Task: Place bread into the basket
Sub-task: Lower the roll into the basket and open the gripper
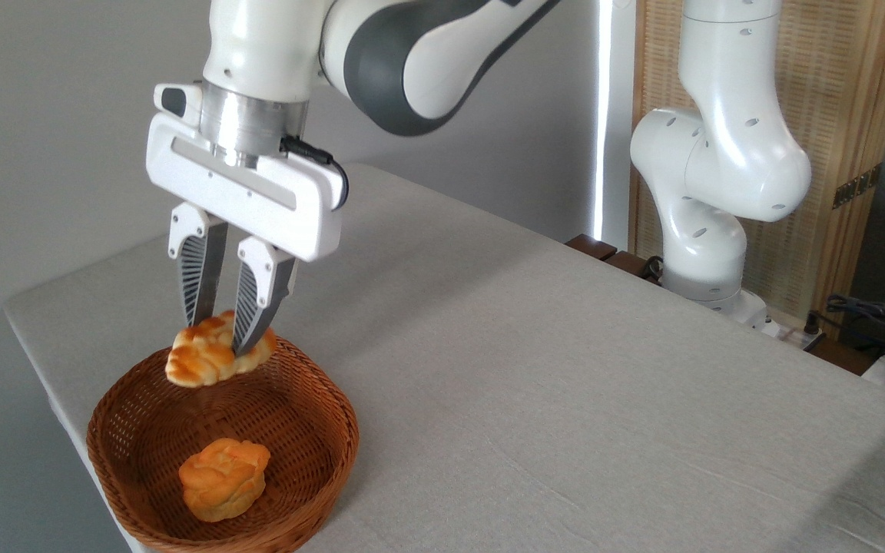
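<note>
A single fixed camera stands off the near left corner of the table (565, 369), a little above its top, facing right and across toward the far side. It sits close to the basket (143, 430) at lower left, while the arm's base (719, 299) stands farther off at the right edge.

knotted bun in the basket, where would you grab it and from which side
Grip the knotted bun across its chunky middle, coming straight down from above. It sits low on the floor of the wicker basket, whose rim likely blocks side approaches. The gripper is shut on the braided loaf, so that goes first.
</note>
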Robot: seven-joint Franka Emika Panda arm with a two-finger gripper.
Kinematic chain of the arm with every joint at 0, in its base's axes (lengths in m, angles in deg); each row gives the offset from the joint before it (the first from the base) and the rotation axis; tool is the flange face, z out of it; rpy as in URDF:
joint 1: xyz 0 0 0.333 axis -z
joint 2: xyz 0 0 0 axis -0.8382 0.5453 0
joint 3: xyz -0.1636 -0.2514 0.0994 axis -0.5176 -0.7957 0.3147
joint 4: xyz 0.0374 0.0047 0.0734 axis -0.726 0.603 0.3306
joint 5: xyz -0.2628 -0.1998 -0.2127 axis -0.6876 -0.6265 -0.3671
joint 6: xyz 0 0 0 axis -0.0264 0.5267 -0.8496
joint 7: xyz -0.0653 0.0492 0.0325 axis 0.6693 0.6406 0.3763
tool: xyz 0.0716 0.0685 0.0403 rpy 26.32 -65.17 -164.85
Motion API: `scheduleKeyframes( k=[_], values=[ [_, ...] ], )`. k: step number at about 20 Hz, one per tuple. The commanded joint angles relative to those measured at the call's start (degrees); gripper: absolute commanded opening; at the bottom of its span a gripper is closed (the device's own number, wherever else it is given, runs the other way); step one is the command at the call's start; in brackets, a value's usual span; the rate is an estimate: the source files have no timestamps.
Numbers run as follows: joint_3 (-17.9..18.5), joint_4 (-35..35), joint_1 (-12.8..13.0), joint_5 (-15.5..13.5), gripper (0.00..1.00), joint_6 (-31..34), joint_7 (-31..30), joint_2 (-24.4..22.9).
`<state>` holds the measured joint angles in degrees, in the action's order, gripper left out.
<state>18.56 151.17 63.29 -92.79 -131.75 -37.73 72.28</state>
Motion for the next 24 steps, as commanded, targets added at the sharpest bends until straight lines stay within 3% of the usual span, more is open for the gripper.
scheduleKeyframes(
  k=[1, 24],
  values=[
    [0.1, -0.5, -0.5, 0.4, 0.97, -3.0, -4.3, 2.0],
    [0.0, -0.2, -0.4, 0.8, 1.00, -2.4, -4.2, 2.3]
  ],
)
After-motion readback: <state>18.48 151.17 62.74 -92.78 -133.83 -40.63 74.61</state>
